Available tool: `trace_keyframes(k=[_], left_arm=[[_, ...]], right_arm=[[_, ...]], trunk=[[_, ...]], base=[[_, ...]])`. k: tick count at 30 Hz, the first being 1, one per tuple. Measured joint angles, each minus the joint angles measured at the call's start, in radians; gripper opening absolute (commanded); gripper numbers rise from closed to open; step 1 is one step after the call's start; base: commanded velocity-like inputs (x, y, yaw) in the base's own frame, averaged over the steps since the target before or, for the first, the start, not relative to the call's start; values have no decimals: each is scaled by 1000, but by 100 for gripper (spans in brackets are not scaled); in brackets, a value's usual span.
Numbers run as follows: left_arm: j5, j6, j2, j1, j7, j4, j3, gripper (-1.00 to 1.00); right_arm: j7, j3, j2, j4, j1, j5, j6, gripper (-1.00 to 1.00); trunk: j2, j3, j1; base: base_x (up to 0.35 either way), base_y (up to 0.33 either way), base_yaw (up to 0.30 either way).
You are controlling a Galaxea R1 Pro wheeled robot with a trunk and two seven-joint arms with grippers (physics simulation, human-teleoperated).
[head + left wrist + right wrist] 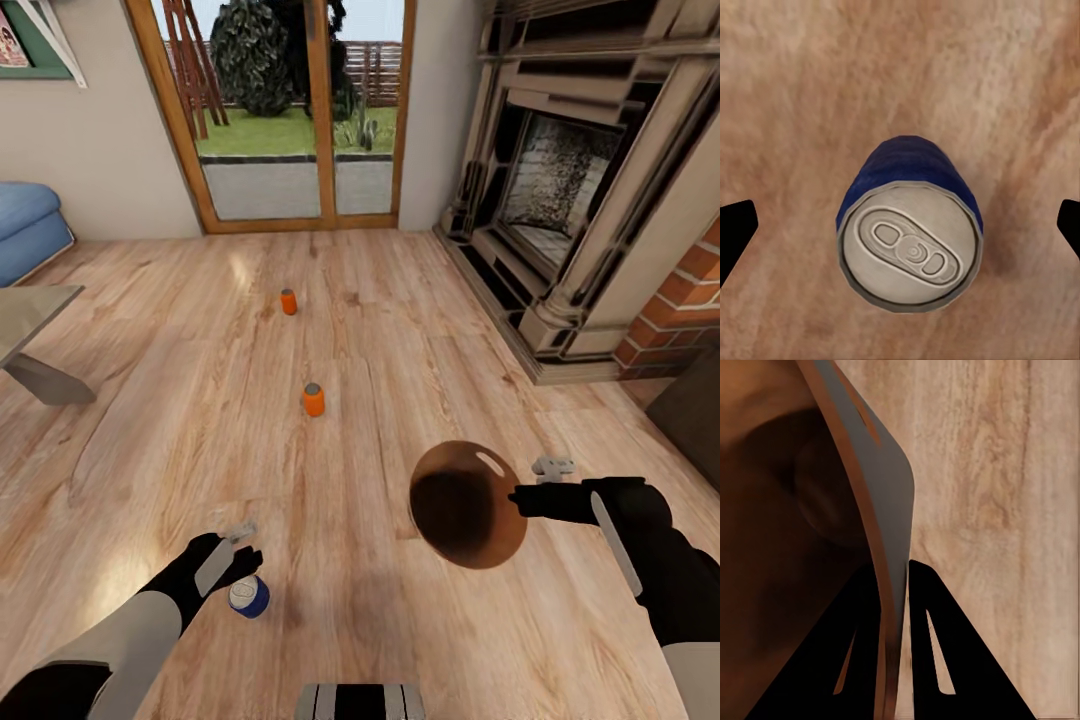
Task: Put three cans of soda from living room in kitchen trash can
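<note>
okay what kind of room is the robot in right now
Most likely a living room: there is a brick and carved-stone fireplace, a blue sofa by the wall, and wood-framed glass doors opening onto a garden, all around a warm wood plank floor.

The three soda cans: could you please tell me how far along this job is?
None are binned yet. The right hand grips the rim of the grey, brown-lined tapered bin; the open left hand straddles the blue silver-topped can. Two orange cans wait on the floor.
</note>
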Motion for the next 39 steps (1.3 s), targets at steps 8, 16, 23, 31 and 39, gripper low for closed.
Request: trace_keyframes(k=[8,16,23,31,39], left_arm=[[0,-2,-2,0,-1,0,-2,100],[1,-2,-9,0,-2,0,-3,100],[2,-1,-8,0,-2,0,-1,100],[2,-13,-10,5,-2,-13,-3,100],[4,-51,-11,10,-1,-16,-42,-100]], right_arm=[[0,0,-1,-1,0,-2,0,-100],[0,0,-1,-20,3,-6,1,-100],[0,0,-1,-24,3,-3,1,-100],[0,0,-13,-24,3,-3,0,-100],[1,0,-17,-25,3,-4,0,-100]], trunk=[[-2,-31,4],[-4,-62,7],[-5,-89,10],[-6,-97,11],[-6,-97,11]], base=[[0,0,0],[0,0,0],[0,0,0],[0,0,0],[0,0,0]])
